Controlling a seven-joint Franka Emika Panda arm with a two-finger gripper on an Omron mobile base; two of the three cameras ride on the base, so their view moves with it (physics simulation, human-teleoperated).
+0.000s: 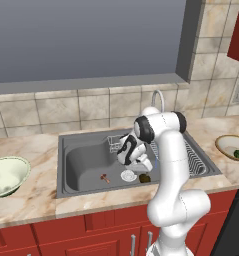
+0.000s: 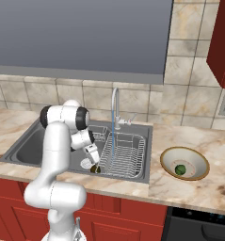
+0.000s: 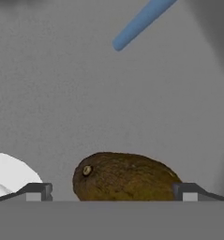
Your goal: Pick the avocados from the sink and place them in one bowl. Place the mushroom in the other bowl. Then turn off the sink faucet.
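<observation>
Flanking the dark avocado on the sink floor, the gripper stood wide. Green avocado sat in the tan bowl; mushroom and running faucet remained.

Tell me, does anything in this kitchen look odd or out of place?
Yes. The sink faucet is running: a blue stream falls into the sink, where a dark avocado and a mushroom lie on the floor near the drain.
</observation>
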